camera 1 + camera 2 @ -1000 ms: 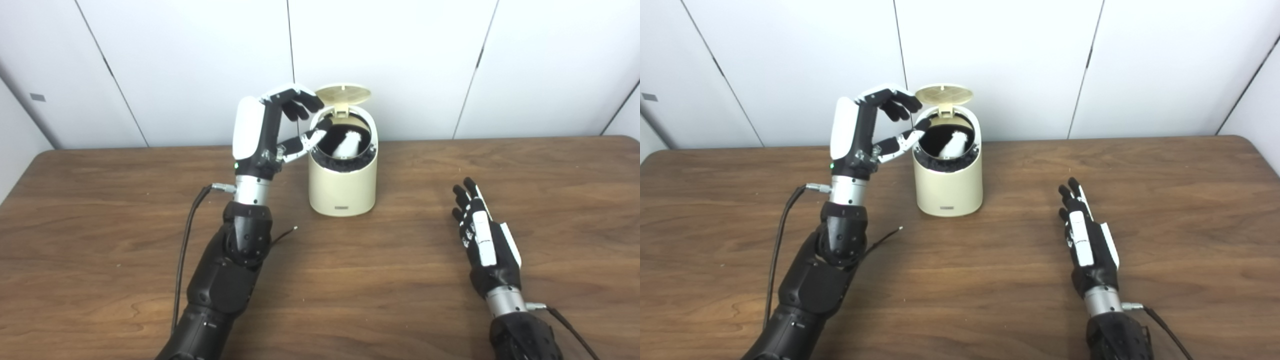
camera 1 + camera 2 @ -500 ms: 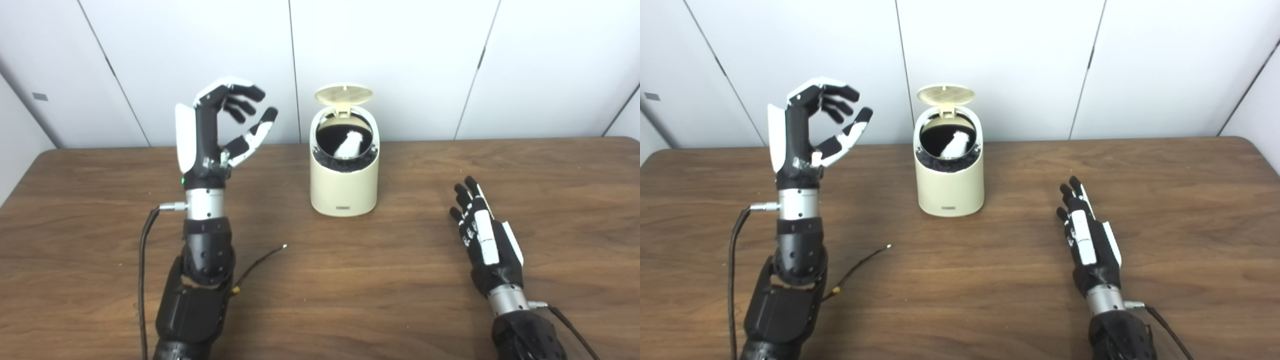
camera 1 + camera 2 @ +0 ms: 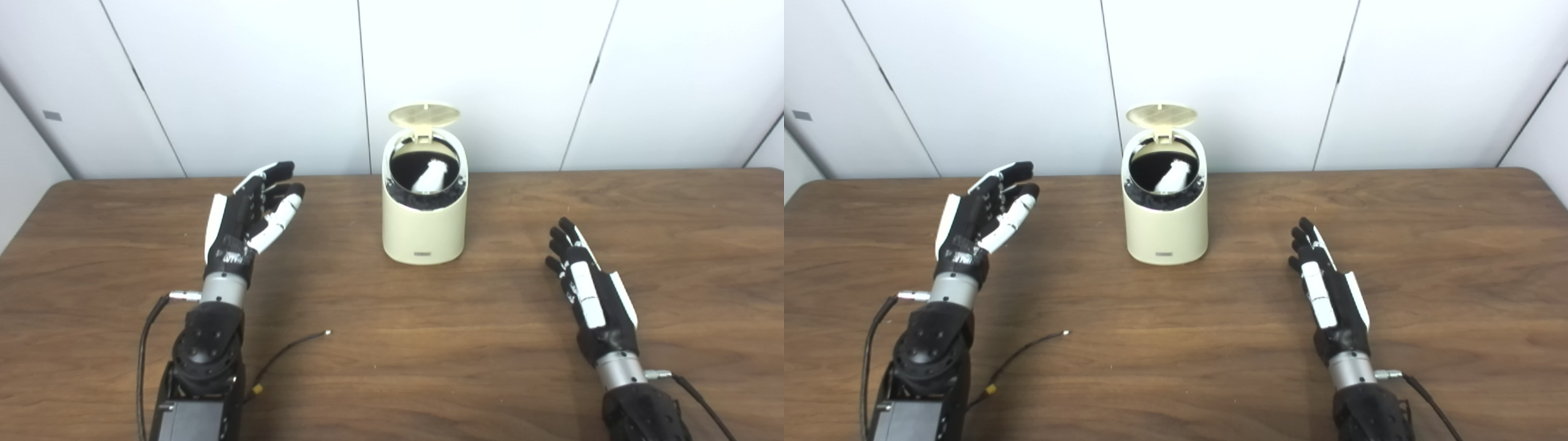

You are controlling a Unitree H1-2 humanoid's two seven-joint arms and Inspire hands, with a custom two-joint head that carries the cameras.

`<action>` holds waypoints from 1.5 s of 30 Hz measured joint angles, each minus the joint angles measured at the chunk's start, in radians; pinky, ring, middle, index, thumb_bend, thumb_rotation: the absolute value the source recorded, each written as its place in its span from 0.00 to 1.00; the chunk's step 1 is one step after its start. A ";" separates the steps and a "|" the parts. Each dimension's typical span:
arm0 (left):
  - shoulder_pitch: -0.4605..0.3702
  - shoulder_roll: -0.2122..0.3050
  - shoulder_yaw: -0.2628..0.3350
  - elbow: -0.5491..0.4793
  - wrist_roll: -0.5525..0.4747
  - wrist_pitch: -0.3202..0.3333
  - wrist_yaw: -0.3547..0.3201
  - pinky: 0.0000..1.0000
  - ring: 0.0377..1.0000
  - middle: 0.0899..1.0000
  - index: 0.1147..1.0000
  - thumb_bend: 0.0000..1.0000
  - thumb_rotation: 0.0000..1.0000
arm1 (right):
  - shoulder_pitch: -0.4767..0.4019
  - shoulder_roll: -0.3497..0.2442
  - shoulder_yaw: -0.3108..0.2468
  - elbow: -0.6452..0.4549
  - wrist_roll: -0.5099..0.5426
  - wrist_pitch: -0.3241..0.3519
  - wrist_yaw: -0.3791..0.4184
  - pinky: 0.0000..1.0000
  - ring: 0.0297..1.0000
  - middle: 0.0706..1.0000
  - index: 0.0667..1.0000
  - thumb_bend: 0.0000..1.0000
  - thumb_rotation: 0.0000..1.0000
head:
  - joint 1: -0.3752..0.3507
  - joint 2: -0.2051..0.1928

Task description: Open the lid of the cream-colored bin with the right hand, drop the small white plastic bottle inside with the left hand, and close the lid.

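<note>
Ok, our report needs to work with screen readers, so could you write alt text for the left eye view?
A cream-colored bin stands mid-table with its lid flipped up and a small white plastic bottle lying inside. The left hand and the right hand are held open and empty on either side of it, above a brown wooden table.

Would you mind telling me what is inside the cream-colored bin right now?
The small white plastic bottle leans inside the cream-colored bin, against a dark lining. The lid stands open. The bin's wall hides the bottle's lower end and the bottom.
</note>
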 measured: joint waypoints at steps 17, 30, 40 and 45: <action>0.124 -0.051 -0.010 0.066 -0.007 -0.136 0.014 1.00 1.00 1.00 1.00 0.53 1.00 | -0.205 -0.095 0.046 -0.083 -0.108 0.083 0.036 0.92 0.96 0.94 0.92 0.62 0.98 | -0.006 0.006; 0.152 -0.074 -0.023 0.085 0.008 -0.195 0.045 1.00 0.99 1.00 1.00 0.52 1.00 | -0.427 -0.175 0.165 -0.099 -0.358 0.229 0.087 0.81 0.89 0.92 0.90 0.55 0.99 | -0.020 0.009; 0.152 -0.084 -0.024 0.085 0.003 -0.195 0.047 1.00 0.99 1.00 1.00 0.54 1.00 | -0.596 -0.199 0.228 0.017 -0.424 0.230 0.146 0.82 0.89 0.92 0.91 0.54 0.97 | -0.018 0.014; 0.152 -0.085 -0.022 0.079 -0.007 -0.185 0.045 1.00 0.99 1.00 1.00 0.56 1.00 | -0.643 -0.199 0.265 0.061 -0.463 0.228 0.159 0.78 0.86 0.89 0.90 0.58 0.97 | -0.023 0.012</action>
